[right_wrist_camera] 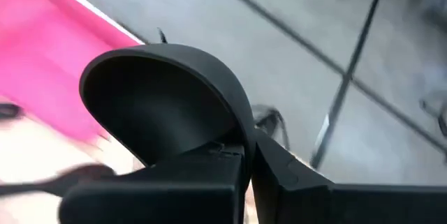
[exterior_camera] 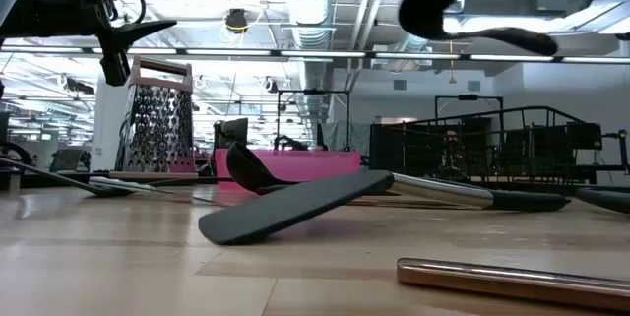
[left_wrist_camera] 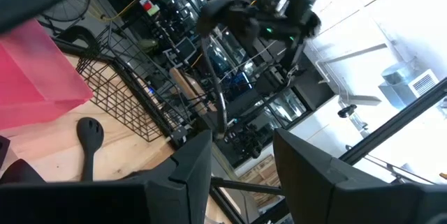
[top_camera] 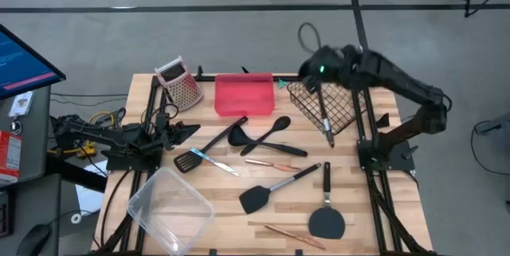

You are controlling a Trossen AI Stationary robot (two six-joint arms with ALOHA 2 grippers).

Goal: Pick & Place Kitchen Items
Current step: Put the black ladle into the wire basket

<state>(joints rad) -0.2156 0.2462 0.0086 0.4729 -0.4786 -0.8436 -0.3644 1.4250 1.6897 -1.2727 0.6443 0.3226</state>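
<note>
**Operator:** As far as the task stands now, what is done and what is left?

**Technician:** One item is in transit. The right claw (top_camera: 319,72) is clamped on a black plastic ladle (right_wrist_camera: 160,98) at the bowl end and holds it above the black wire basket (top_camera: 343,112) at the far right of the wooden surface (top_camera: 382,208). The basket contains no utensils yet. Most items remain loose on the surface:
- a black slotted turner (top_camera: 187,160)
- two black spoons (top_camera: 275,128)
- a black spatula with a silver handle (top_camera: 259,198)
- a black round-bladed spatula (top_camera: 327,220)
- two thin copper-coloured pieces (top_camera: 271,163)

My judgement: the task is at an early stage.

**Operator:** Orientation of the ladle?

**Technician:** In the high view, the long axis runs from the claw at the far edge toward the near edge, angled slightly right. The bowl is at the claw and the handle tip lies over the basket's near rim. The low view shows it well clear of the surface.

**Operator:** And the left arm?

**Technician:** It waits at the left edge. The left claw (left_wrist_camera: 241,165) has its fingers apart and holds nothing.
</note>
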